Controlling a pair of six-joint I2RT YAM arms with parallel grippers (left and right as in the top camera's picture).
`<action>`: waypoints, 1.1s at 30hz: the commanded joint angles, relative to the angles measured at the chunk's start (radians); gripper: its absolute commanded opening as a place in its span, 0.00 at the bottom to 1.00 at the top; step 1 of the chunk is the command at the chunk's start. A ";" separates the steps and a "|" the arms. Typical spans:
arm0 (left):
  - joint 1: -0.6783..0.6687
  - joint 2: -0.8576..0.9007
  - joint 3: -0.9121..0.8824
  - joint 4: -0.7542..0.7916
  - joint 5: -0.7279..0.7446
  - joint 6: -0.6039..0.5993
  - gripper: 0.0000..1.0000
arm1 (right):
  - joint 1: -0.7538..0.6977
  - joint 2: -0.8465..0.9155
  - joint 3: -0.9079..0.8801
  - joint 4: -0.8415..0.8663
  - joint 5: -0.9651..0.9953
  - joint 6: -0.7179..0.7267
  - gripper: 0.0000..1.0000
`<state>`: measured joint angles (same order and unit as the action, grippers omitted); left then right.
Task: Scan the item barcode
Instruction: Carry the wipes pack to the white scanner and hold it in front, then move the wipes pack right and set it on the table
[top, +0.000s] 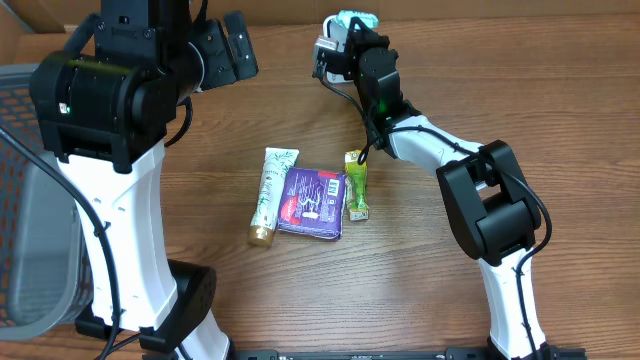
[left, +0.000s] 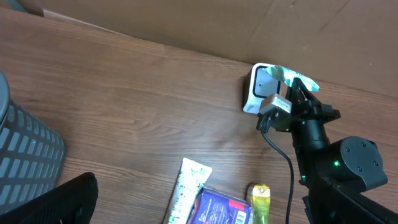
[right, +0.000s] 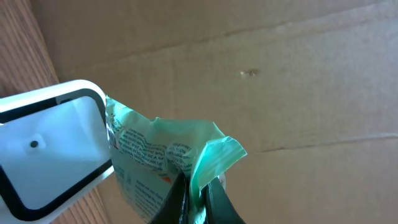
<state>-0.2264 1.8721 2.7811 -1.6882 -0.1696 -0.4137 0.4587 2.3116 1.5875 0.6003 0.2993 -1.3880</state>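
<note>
My right gripper (right: 196, 194) is shut on the edge of a green printed packet (right: 155, 149), pinching its crimped seal between both fingers. The packet hangs right in front of the window of a white barcode scanner (right: 50, 149), touching or almost touching it. From overhead, the packet (top: 356, 20) and scanner (top: 325, 55) sit at the table's far edge, with the right gripper (top: 350, 35) beside them. My left gripper (top: 235, 45) is raised at the upper left, open and holding nothing. Both of its dark fingers (left: 62, 202) show in the left wrist view.
A white tube (top: 270, 190), a purple packet (top: 313, 202) and a yellow-green sachet (top: 356, 185) lie together mid-table. A grey mesh basket (top: 30, 200) stands at the left edge. A cardboard wall (right: 280, 74) rises behind the scanner. A black cable (left: 287, 165) trails from the right wrist.
</note>
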 joint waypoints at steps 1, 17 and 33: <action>0.005 0.005 -0.005 -0.001 -0.014 -0.010 1.00 | 0.004 -0.006 0.010 -0.005 -0.014 0.003 0.04; 0.005 0.005 -0.005 -0.001 -0.014 -0.010 1.00 | 0.016 -0.007 0.010 0.173 0.027 -0.009 0.04; 0.005 0.005 -0.005 -0.001 -0.014 -0.010 0.99 | 0.077 -0.456 -0.005 -0.482 0.019 0.523 0.04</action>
<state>-0.2264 1.8721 2.7811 -1.6878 -0.1696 -0.4141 0.5266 2.0865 1.5673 0.2340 0.3676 -1.1515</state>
